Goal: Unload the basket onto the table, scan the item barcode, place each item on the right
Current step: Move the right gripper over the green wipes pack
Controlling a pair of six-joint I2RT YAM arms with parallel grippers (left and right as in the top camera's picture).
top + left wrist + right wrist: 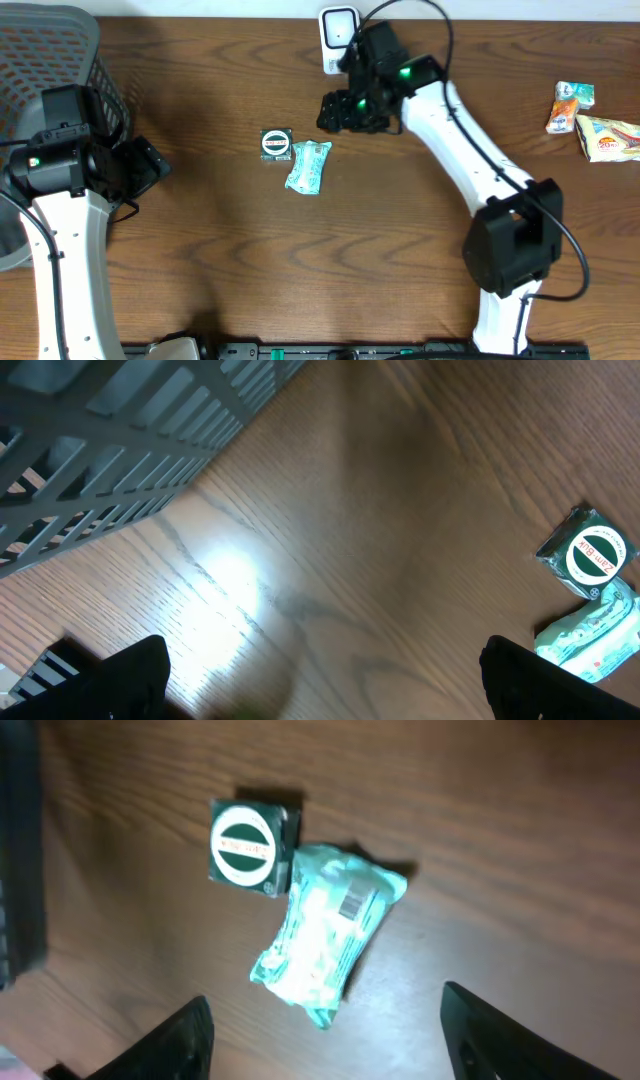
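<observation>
The soft, light mint-green plastic pouch [325,935], touching the dark green square packet [247,845], probably crumples; take its long sides. Right gripper [330,1042] and left gripper [335,685] stand released, empty.

Green tin [276,144] just beside teal packet [308,166]

Overhead: evenly lit, fairly bright; dark table [250,250] carries only soft, faint shadows.
Left wrist glare: a white patch of reflected light on the wood, left of centre.
Left wrist focus: basket [120,440] soft; left fingers [110,680] are black blurs in the lower corners.
Right wrist: dimmer, blurred throughout; packet [325,935] print smeared; right fingers [180,1045] dark, unfocused; black band at left edge.
</observation>
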